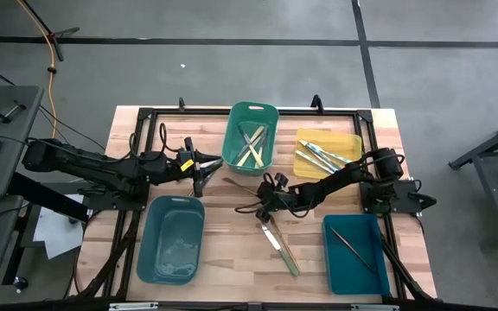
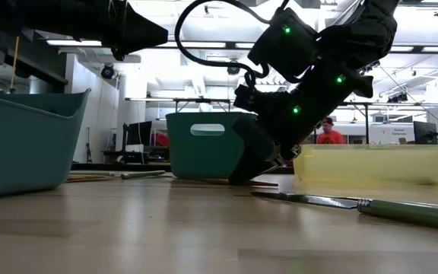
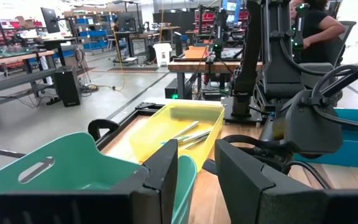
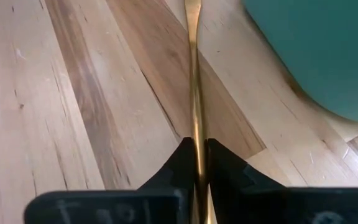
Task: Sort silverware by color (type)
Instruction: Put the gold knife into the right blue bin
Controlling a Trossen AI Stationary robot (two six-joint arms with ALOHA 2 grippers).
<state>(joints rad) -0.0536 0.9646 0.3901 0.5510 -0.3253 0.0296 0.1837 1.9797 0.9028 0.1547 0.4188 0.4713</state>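
Right wrist view: right gripper (image 4: 197,163) pinches thin gold utensil (image 4: 194,74) on table (image 4: 73,93); lift level. Left gripper (image 1: 204,166) hovers, parted.

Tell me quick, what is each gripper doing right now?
Left gripper: open, empty, beside the green bin.
Right gripper: shut on a thin gold utensil.

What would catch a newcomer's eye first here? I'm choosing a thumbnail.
The right gripper, down at the table's middle, shut on a thin gold utensil. Around it stand four bins: green bin and yellow bin at the back holding silverware, two teal ones in front. The left gripper hovers beside the green bin.
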